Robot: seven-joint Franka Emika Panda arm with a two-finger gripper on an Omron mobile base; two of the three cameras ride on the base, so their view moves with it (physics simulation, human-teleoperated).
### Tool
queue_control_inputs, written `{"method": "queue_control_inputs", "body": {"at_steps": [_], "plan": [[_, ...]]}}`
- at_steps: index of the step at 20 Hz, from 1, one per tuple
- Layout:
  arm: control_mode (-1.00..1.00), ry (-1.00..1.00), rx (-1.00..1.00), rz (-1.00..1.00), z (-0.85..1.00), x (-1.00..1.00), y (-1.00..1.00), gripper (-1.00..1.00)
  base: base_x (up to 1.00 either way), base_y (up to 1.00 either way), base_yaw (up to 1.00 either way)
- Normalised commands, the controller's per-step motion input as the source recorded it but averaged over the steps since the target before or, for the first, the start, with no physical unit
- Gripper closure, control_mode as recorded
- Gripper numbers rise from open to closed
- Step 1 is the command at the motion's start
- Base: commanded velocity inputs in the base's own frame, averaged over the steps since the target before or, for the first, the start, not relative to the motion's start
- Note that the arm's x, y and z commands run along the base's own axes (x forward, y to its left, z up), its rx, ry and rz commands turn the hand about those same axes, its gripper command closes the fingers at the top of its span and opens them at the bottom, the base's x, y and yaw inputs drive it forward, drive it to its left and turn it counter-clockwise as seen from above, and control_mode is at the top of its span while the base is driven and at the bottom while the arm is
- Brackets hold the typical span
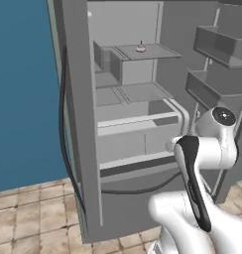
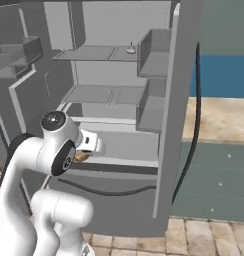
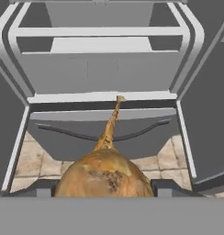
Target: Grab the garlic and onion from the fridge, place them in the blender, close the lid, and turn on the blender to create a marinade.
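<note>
So we're on the fetch part: the claw [image 3: 103, 186] is pinching the round golden-brown papery onion [image 3: 104, 176], dark finger tips [image 3: 44, 188] sitting on either side of it with the bulb filling the gap between them, so I'd call that a real grip and not just a hover. It's sitting right in front of the tall plain grey open fridge [image 1: 83, 149], at about the height of the lower drawers (from the right base view you can just spot a brown sliver of it tucked by the hand).

Orientation: the onion's long axis runs straight out along the claw's pointing direction, with the thin dried stem tip leading away from the claw toward the fridge's lower front and the fat bulb end nearest the claw.

Way above and beyond the claw, a small whitish bulb that I take for the garlic [image 1: 140, 48] sits on the top grey shelf, not yet fetched.

My guess for the next move: pull back clear of the fridge doors and bins without knocking anything, then carry the onion over to the blender. Lots of task left.
</note>
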Motion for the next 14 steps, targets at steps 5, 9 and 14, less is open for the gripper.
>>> {"method": "queue_control_inputs", "body": {"at_steps": [5, 9, 14], "plan": [[-1.00, -0.17, 0.00, -0.25, -0.35, -0.80, 0.00, 1.00, -0.20, 0.00, -0.08], [-1.00, -0.26, 0.00, -0.24, -0.16, -1.00, 0.16, 1.00, 0.00, 0.00, 0.00], [-1.00, -0.21, 0.02, -0.08, -0.03, -1.00, 0.17, 1.00, 0.00, 0.00, 0.00]]}}
